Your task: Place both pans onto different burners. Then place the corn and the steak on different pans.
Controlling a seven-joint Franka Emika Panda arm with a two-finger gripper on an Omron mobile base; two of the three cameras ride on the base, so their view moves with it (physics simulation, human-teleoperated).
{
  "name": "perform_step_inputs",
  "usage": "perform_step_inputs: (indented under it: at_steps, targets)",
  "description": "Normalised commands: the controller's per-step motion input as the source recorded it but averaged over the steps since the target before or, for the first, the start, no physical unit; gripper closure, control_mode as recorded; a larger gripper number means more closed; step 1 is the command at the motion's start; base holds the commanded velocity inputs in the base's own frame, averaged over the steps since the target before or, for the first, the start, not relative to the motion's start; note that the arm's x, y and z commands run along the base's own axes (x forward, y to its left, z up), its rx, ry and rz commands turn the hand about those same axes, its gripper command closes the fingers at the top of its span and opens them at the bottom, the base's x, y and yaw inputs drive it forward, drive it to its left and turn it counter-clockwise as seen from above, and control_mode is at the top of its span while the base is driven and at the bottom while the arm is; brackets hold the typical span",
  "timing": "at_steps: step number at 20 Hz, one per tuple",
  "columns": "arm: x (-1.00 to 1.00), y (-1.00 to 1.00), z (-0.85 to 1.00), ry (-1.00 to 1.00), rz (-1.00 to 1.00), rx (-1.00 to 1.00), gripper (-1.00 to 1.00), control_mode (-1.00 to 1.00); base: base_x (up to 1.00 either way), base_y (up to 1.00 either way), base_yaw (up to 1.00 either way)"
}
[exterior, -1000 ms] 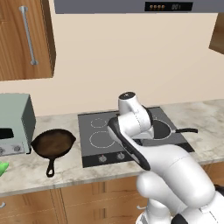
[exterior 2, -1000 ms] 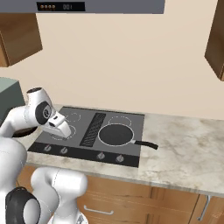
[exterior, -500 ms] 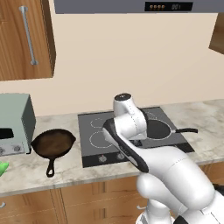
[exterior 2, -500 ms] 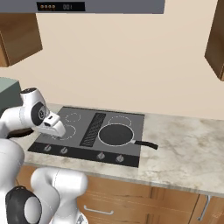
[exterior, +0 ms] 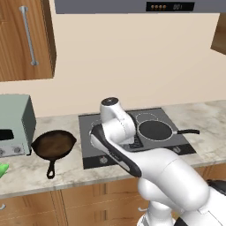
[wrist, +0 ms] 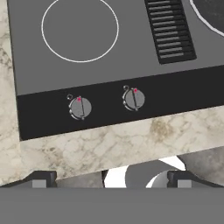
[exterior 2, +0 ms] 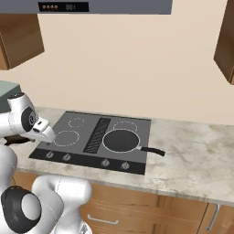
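Observation:
The rusty brown skillet (exterior: 54,145) lies on the counter left of the cooktop (exterior: 88,152), its short handle pointing to the front. On the large right front burner rests the flat grey pan (exterior 2: 121,140), also (exterior: 154,130), with its long handle to the right. A green tip of the corn (exterior: 2,170) shows at the left edge. The steak is out of view. My gripper (wrist: 111,180) hangs open and holds nothing above the cooktop's front left edge, over the knobs (wrist: 80,108). The bare left front burner (wrist: 80,29) lies just beyond it.
A pale green toaster oven (exterior: 13,126) stands at the far left of the marble counter (exterior 2: 196,155). The ribbed grille (exterior 2: 97,135) splits the cooktop. Wooden wall cabinets (exterior: 26,39) and a range hood (exterior 2: 105,7) hang above.
The arm has swung left, carrying the open gripper from over the left front burner to the cooktop's front left edge. Both pans lie where they were.

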Motion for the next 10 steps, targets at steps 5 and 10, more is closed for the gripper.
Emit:
perform_step_inputs:
  at_steps: [5,10]
  targets:
    - [0.01,0.59,0.0,0.0,0.01,0.0,-1.0,-1.0,0.0,0.0,0.0]
    - [0.0,0.33,-0.01,0.0,0.02,0.0,-1.0,-1.0,0.0,0.0,0.0]
